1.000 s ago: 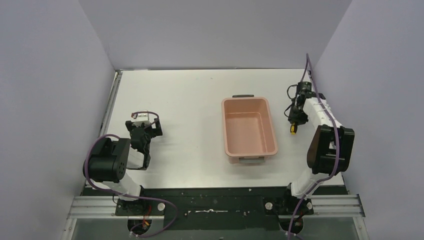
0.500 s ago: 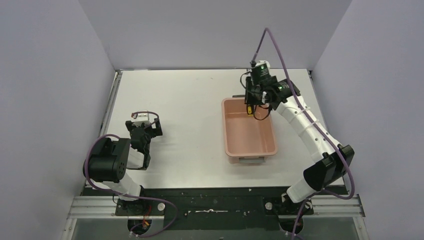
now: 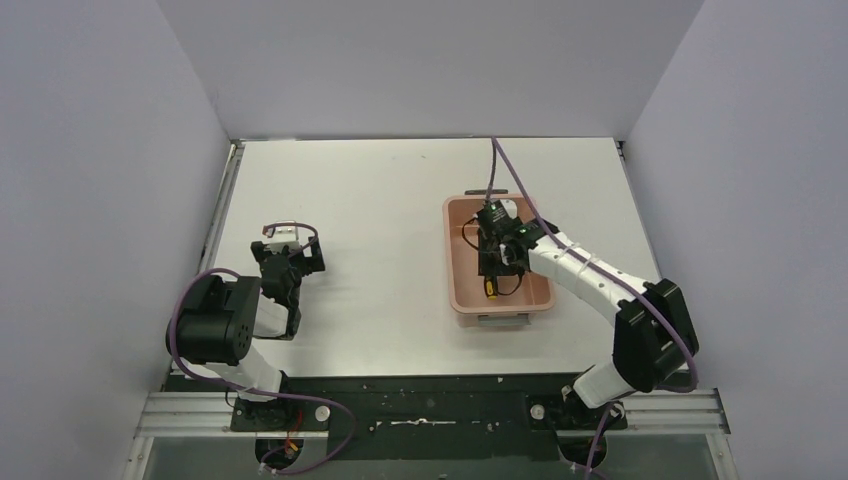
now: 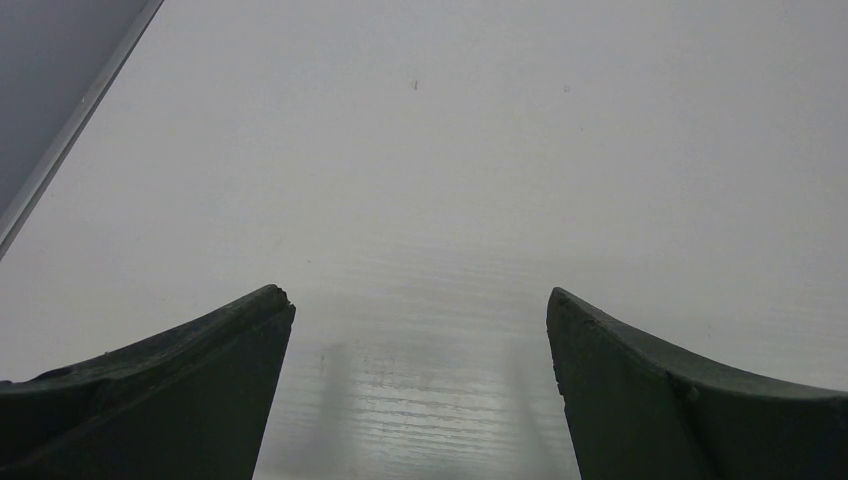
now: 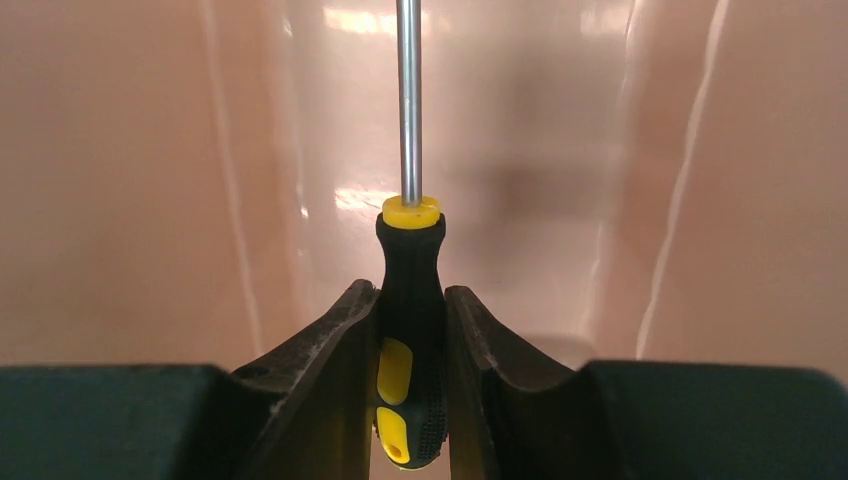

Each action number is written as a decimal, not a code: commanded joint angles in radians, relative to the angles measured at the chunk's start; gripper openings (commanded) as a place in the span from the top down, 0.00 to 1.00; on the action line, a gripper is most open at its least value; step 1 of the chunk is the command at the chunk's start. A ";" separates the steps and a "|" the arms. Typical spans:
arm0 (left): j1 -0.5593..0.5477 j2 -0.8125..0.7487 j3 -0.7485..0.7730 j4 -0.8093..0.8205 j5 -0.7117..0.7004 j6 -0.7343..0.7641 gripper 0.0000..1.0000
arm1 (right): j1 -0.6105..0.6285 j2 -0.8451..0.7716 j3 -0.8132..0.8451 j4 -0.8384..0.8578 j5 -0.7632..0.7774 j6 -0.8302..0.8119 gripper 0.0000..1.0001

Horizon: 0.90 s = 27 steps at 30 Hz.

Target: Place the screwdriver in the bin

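My right gripper clamps the screwdriver handle inside the bin | my left gripper spread open over the table

white table, pale grey walls

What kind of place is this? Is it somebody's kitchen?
Probably a robot testing lab, not a kitchen: a left arm and right arm fixed at a white table, plain walls boxing it in, and a pink bin.

Yellow-and-black screwdriver inside the salmon-pink bin, toward its near end
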State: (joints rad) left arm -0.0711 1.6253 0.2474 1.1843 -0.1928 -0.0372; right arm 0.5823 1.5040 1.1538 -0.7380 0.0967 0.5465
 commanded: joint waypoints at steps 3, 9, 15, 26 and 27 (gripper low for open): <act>0.000 -0.015 0.007 0.023 0.010 0.008 0.03 | -0.004 0.042 -0.129 0.213 0.038 0.045 1.00; -0.001 -0.013 0.007 0.025 0.010 0.008 0.03 | -0.011 0.122 -0.172 0.273 0.047 0.045 0.95; 0.000 -0.013 0.007 0.024 0.010 0.008 0.03 | -0.013 0.141 -0.176 0.261 0.054 0.058 0.78; 0.000 -0.015 0.007 0.023 0.010 0.007 0.03 | -0.003 0.014 -0.010 0.101 0.094 0.031 0.32; -0.001 -0.015 0.007 0.023 0.010 0.007 0.03 | -0.003 -0.001 0.012 0.086 0.100 0.022 0.31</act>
State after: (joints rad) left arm -0.0711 1.6253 0.2474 1.1847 -0.1928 -0.0368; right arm 0.5758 1.6104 1.0592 -0.6056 0.1432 0.5888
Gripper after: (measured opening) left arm 0.974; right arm 0.668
